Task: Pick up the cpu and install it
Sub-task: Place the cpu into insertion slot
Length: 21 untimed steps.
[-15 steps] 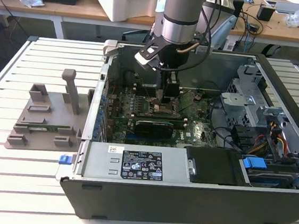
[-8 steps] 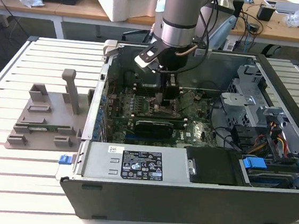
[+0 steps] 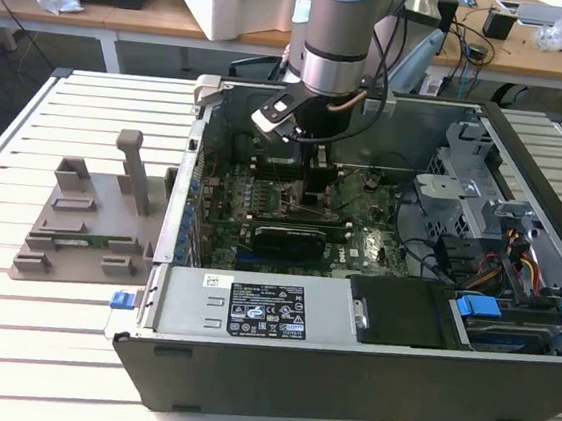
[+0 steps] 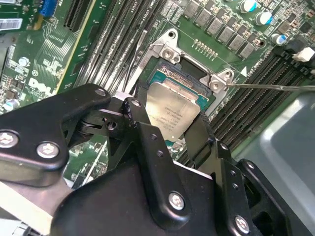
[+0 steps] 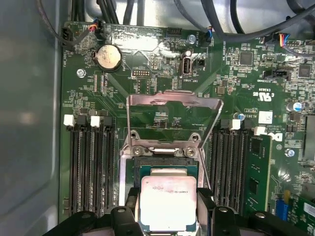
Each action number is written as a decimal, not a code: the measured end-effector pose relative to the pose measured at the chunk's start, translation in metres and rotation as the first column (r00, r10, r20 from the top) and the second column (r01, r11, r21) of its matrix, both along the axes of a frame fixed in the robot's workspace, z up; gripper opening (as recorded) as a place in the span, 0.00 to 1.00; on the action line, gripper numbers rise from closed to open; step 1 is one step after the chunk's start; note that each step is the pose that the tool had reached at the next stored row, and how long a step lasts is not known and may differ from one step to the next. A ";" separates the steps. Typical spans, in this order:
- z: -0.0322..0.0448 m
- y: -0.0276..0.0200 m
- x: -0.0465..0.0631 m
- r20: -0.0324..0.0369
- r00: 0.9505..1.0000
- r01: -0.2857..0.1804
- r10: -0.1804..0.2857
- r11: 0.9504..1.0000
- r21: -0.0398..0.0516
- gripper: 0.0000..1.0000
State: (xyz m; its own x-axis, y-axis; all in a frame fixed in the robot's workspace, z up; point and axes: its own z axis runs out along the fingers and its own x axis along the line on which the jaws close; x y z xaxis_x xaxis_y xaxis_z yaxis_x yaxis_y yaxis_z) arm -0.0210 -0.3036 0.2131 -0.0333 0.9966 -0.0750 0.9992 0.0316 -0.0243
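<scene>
The cpu point(image 4: 176, 114) point(image 5: 168, 204), a flat square chip with a silvery top and a thin green rim, sits low over the motherboard's socket point(image 4: 170, 51) point(image 5: 165, 156). In both wrist views a black finger presses against each of two opposite sides. My gripper point(image 4: 170, 127) point(image 5: 168, 197) is shut on it. The socket's metal load plate point(image 5: 172, 104) is flipped up and open. A thin lever rod point(image 4: 270, 86) sticks out beside the socket. In the exterior view my gripper point(image 3: 317, 172) reaches down into the open computer case point(image 3: 345, 368).
Black memory slots point(image 5: 88, 172) flank the socket, with a green memory stick point(image 5: 258, 172) in one. A black card point(image 3: 283, 239) lies across the board nearer the power supply point(image 3: 251, 308). Cables and a drive cage point(image 3: 463, 200) fill the case's right. A grey fixture point(image 3: 89, 221) stands outside it.
</scene>
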 end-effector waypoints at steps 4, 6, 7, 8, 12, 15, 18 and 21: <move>-0.0053 0.0000 0.000 0.000 1.000 0.000 0.000 1.000 0.000 0.55; -0.0066 0.0000 0.000 0.000 1.000 0.002 -0.002 1.000 0.000 0.55; -0.0075 0.0000 0.000 0.000 1.000 0.005 -0.005 1.000 0.000 0.55; -0.0085 0.0000 0.000 0.000 1.000 0.006 -0.006 1.000 0.000 0.55; -0.0116 0.0000 -0.001 0.000 1.000 0.007 -0.007 1.000 0.000 0.55; -0.0130 0.0000 -0.001 0.000 1.000 0.008 -0.008 1.000 0.000 0.55; -0.0148 -0.0001 -0.001 0.000 1.000 0.008 -0.008 1.000 0.000 0.55; -0.0151 0.0000 -0.001 0.000 1.000 0.008 -0.008 1.000 0.000 0.55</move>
